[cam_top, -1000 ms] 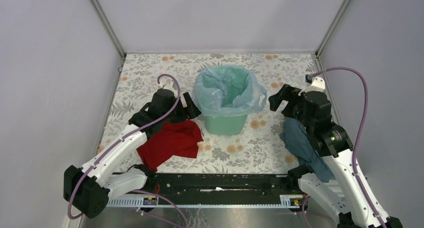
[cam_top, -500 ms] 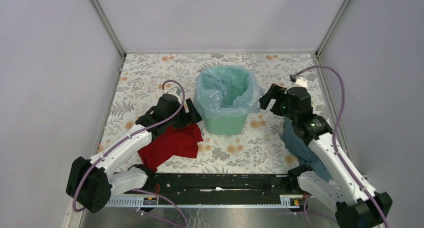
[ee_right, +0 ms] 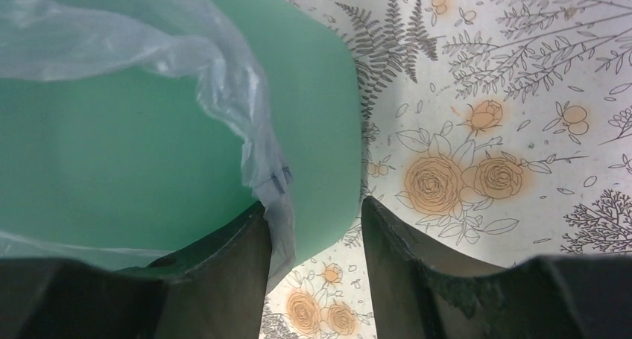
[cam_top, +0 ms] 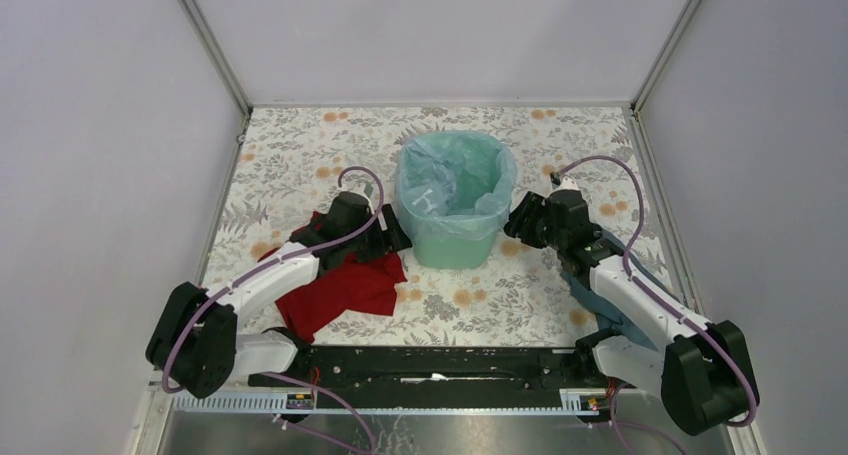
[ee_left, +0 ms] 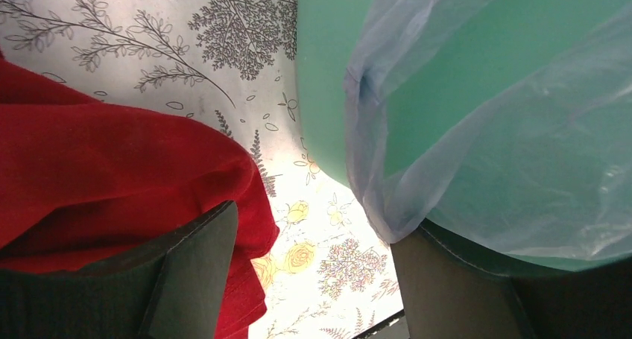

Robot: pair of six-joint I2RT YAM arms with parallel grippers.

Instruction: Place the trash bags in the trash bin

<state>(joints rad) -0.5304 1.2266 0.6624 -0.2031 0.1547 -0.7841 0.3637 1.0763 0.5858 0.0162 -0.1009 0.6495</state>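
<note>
Between the two tools, from overhead, the trash bin (cam_top: 452, 243) stands upright on the bench (cam_top: 300, 155), long axis vertical, mouth up, the trash bag (cam_top: 455, 175) lining it, with the left tool (cam_top: 392, 237) and right tool (cam_top: 518, 225) flanking its walls. Left wrist view: fingers (ee_left: 197, 268) spread and empty, bag hem just beside one. Right wrist view: fingers (ee_right: 223, 272) apart, straddling hem and wall; seating the liner looks to be the step in hand, and next each must pinch the hem and draw it down.

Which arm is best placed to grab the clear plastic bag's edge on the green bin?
Probably right: the right gripper has the clear plastic bag hanging between its open fingers; the left gripper has crumpled red cloth crowding one finger.
</note>
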